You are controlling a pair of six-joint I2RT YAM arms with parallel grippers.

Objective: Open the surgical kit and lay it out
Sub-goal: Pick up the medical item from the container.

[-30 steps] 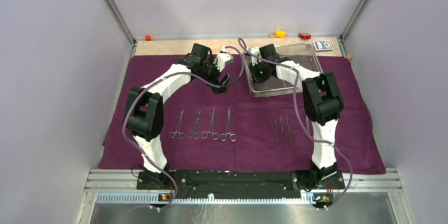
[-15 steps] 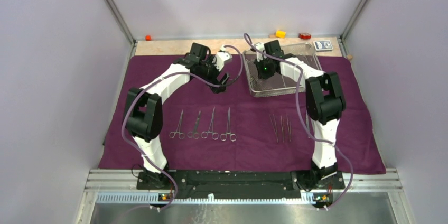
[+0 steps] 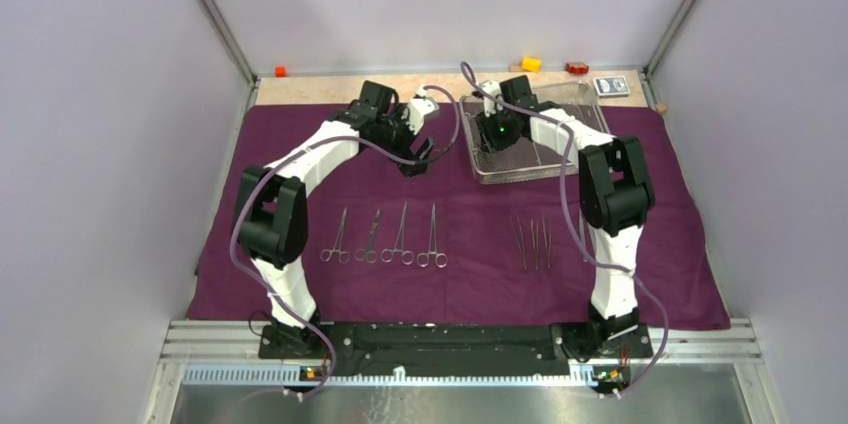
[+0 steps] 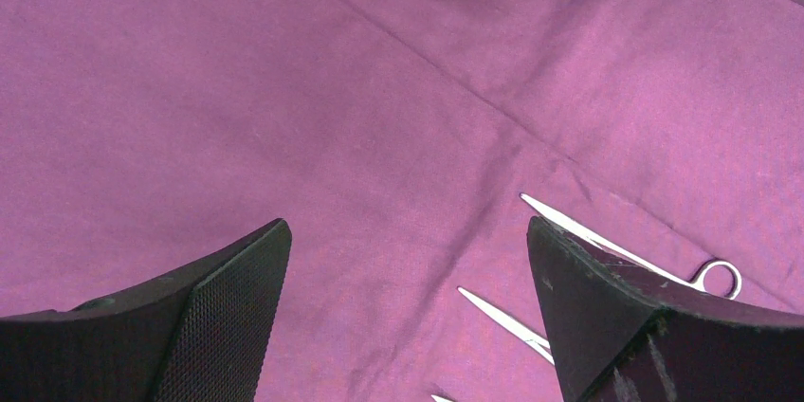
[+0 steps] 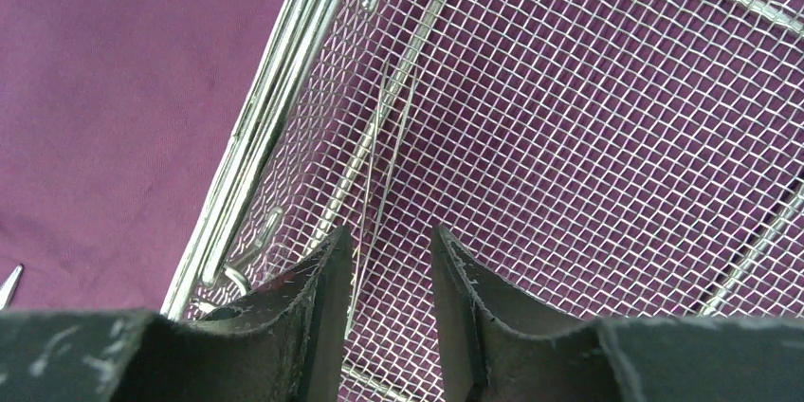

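The dark purple cloth (image 3: 300, 144) lies spread flat over the table. On it, at the back right, sits the wire-mesh tray (image 3: 530, 179). Several ring-handled clamps (image 3: 400, 236) lie in a row at the front left, and three tweezers (image 3: 535, 242) lie to their right. My right gripper (image 3: 493, 144) hangs inside the tray (image 5: 275, 108). Its jaws (image 5: 391, 241) stand a little apart over the mesh. One thin pair of tweezers (image 5: 389, 127) lies on the mesh, running down beside the left finger (image 5: 322, 279), with no grip visible. My left gripper (image 3: 420, 159) stands wide open (image 4: 408, 241) above bare cloth, left of the tray.
A yellow block (image 3: 530, 64), a red block (image 3: 576, 68) and a small orange block (image 3: 281, 71) sit on the wooden strip behind the cloth, with a blue-white card packet (image 3: 611, 86) at the back right. Clamp tips (image 4: 588, 231) lie by my left gripper's right finger.
My right wrist has barely moved. The left arm and the laid-out tools have not moved.
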